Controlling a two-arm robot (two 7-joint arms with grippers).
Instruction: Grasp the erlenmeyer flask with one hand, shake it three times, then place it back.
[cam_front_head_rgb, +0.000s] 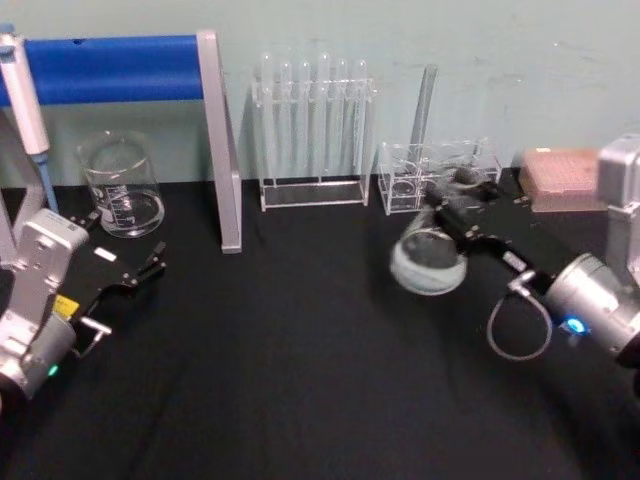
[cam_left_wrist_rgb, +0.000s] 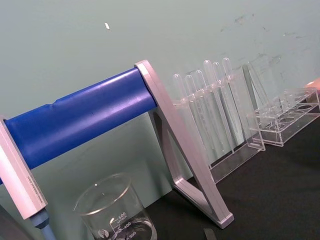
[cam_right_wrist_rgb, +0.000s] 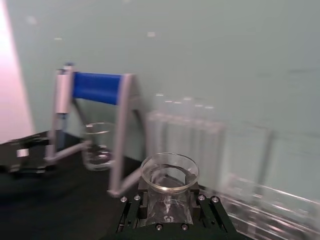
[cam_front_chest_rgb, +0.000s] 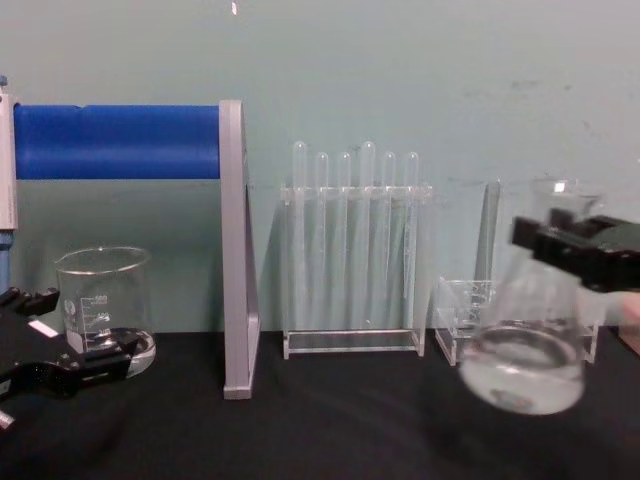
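The erlenmeyer flask (cam_front_head_rgb: 428, 262) is a clear glass cone with a wide round base. It hangs tilted and blurred above the black table at the right. My right gripper (cam_front_head_rgb: 452, 192) is shut on its neck. In the chest view the flask (cam_front_chest_rgb: 525, 350) hangs off the table, with the black right gripper (cam_front_chest_rgb: 565, 240) clamped just under the rim. In the right wrist view the flask's flared rim (cam_right_wrist_rgb: 169, 172) stands between the fingers (cam_right_wrist_rgb: 131, 212). My left gripper (cam_front_head_rgb: 140, 268) rests open at the far left near the beaker and holds nothing.
A glass beaker (cam_front_head_rgb: 122, 185) stands at the back left under a blue-barred metal stand (cam_front_head_rgb: 120, 68). A clear rack of test tubes (cam_front_head_rgb: 312, 130) sits at the back centre. A low acrylic rack (cam_front_head_rgb: 440, 170) with one tall tube stands right behind the flask. A pink box (cam_front_head_rgb: 560, 175) lies at the far right.
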